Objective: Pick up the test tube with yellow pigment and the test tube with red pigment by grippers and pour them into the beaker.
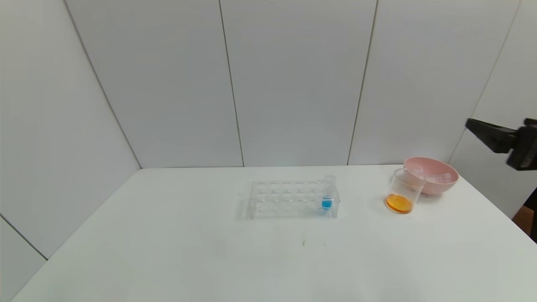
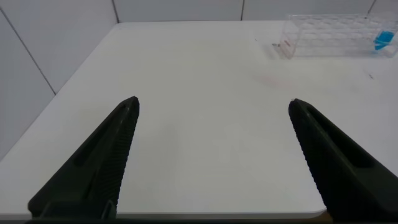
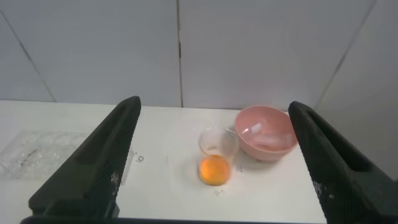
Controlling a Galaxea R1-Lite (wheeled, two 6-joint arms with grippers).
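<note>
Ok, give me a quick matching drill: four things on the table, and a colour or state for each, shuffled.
Things:
1. beaker
2. bowl
3. tube in the rack
4. right gripper

States:
A. blue liquid
B. pink, clear tubes lying inside
C. jaws open, holding nothing
D. orange liquid at the bottom

Pairs: 1-D, 2-B, 3-A, 4-C

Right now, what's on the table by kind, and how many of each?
Tube rack: 1
Test tube with blue liquid, in the rack: 1
Beaker with orange liquid: 1
Pink bowl, clear tubes inside, number unclear: 1
Total: 4, bowl contents not counted
</note>
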